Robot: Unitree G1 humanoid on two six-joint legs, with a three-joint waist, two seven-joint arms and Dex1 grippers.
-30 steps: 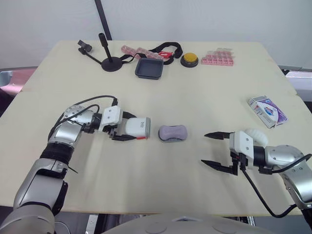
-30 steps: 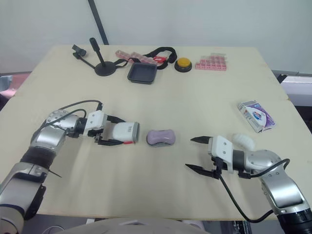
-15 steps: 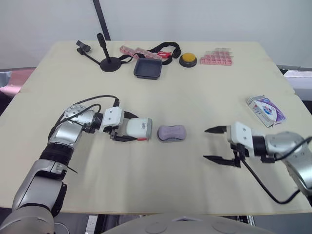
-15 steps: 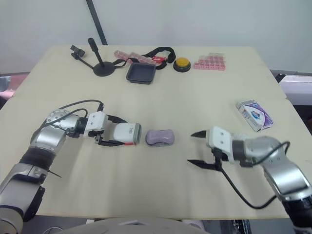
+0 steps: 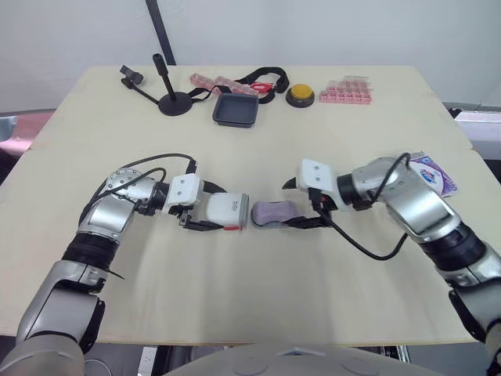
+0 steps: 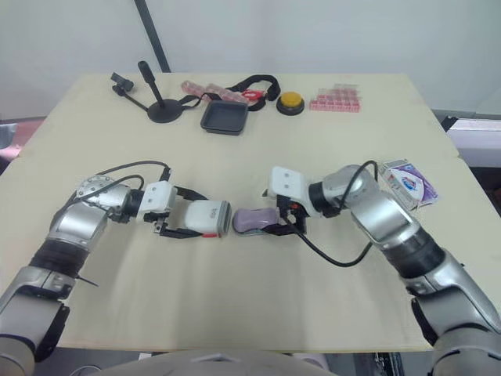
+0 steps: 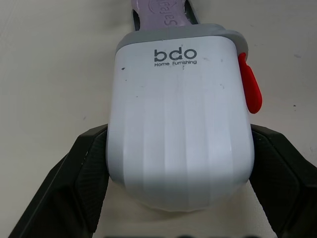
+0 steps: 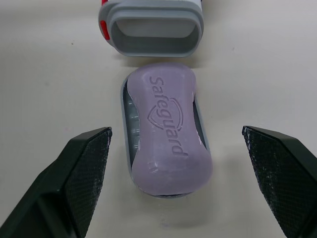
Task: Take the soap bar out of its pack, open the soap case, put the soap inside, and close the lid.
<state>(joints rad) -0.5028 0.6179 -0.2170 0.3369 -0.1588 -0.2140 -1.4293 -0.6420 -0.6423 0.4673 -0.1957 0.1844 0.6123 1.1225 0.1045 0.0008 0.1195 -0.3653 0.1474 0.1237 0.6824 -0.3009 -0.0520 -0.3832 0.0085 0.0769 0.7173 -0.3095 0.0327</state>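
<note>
at the middle of the table [image 5: 250, 305] the soap bar [image 8: 168, 129] lies on its grey tray [image 8: 127, 148], long axis pointing into the open mouth of the white lid [image 5: 228, 210] just to its left, which the left gripper [image 5: 219, 210] clamps, while the right gripper [image 5: 286, 205] straddles the soap from the right, fingers spread.

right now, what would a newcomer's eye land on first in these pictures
The purple Safeguard soap bar at mid-table stands out first, lying on the soap case's grey tray. The left gripper holds the white case cover with its open end facing the soap, and the open right gripper straddles the bar from the other side without touching it. The soap pack lies near the table's right edge.
</note>
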